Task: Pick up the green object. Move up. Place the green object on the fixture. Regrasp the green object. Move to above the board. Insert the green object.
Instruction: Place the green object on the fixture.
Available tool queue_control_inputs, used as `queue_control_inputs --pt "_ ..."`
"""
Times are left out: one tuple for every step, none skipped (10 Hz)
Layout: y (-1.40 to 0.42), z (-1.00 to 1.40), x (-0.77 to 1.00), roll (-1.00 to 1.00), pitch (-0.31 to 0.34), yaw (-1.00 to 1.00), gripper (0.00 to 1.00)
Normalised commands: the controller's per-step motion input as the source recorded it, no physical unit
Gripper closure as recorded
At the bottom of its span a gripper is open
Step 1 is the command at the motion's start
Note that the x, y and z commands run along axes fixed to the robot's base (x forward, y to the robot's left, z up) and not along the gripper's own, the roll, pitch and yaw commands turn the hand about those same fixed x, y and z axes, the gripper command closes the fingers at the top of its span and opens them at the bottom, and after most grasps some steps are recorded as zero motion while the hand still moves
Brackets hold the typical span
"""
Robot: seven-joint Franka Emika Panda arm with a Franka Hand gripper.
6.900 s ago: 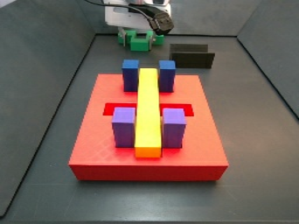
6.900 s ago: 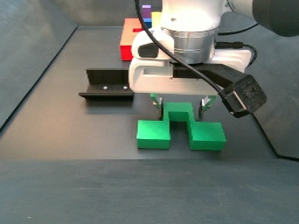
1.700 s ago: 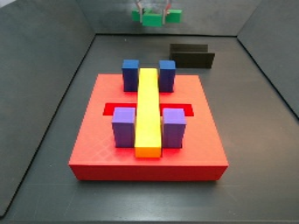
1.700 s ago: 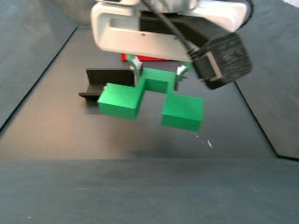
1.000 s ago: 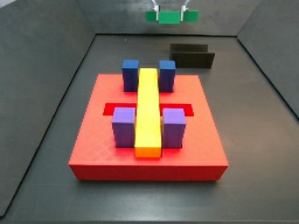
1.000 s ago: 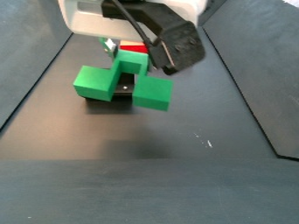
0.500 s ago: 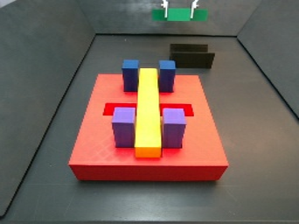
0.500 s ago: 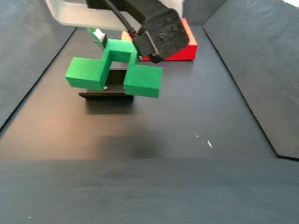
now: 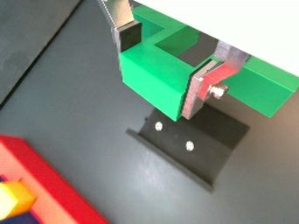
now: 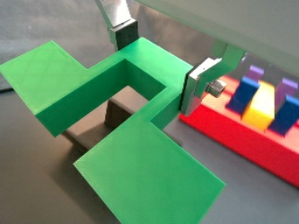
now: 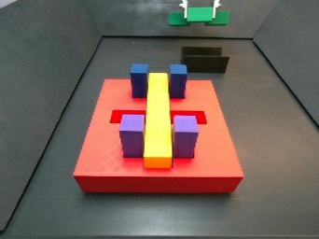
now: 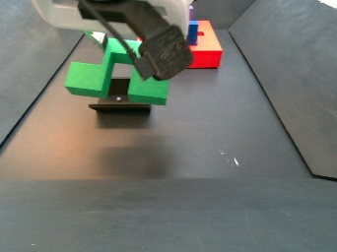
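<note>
My gripper (image 9: pixel 163 59) is shut on the green object (image 9: pixel 158 83), its silver fingers (image 9: pixel 205 85) clamping the raised central block. The piece hangs in the air directly over the fixture (image 9: pixel 191 144), a dark L-shaped bracket on the floor. In a side view the green object (image 12: pixel 110 79) floats a little above the fixture (image 12: pixel 121 106), apart from it. From a side view the gripper (image 11: pixel 200 10) and green object (image 11: pixel 197 16) are high at the back, above the fixture (image 11: pixel 206 60). The red board (image 11: pixel 112 149) lies in front with its yellow bar (image 11: pixel 159 117).
Two blue blocks (image 11: pixel 141 75) and two purple blocks (image 11: pixel 131 133) stand on the board beside the yellow bar. The board (image 10: pixel 246 140) shows beside the green object (image 10: pixel 93 87) in a wrist view. Dark walls enclose the floor (image 12: pixel 198 167).
The gripper lifted the green object off the floor and carried it sideways; it now hangs over the fixture. The grip was open earlier and has since shut on the object.
</note>
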Motion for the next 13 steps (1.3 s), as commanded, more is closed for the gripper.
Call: queue_control_inputs --pt "0.0 0.0 0.53 -0.72 -0.02 0.0 1.0" --pt "-0.12 -0.02 0.46 -0.53 -0.037 0.02 1.0" --pt "-0.24 -0.14 0.38 -0.27 -0.054 0.08 1.0" --pt "-0.29 -0.13 0.38 -0.19 -0.029 0.14 1.0" --pt "-0.37 -0.07 0.34 -0.15 0.0 0.24 1.0" --pt "-0.38 -0.05 0.32 -0.12 0.0 0.27 1.0" --pt "-0.37 -0.06 0.32 -0.12 0.0 0.27 1.0" --pt "-0.33 -0.06 0.25 -0.14 -0.014 0.24 1.0" --pt "-0.11 -0.15 0.11 -0.37 -0.18 0.15 1.0" --pt "0.05 -0.15 0.11 -0.68 -0.2 0.0 1.0" --pt "0.16 -0.08 0.05 -0.74 -0.174 -0.01 1.0" --pt "0.16 -0.01 0.04 -0.69 -0.14 -0.02 1.0" --pt "0.08 0.0 0.04 -0.38 -0.046 -0.03 1.0"
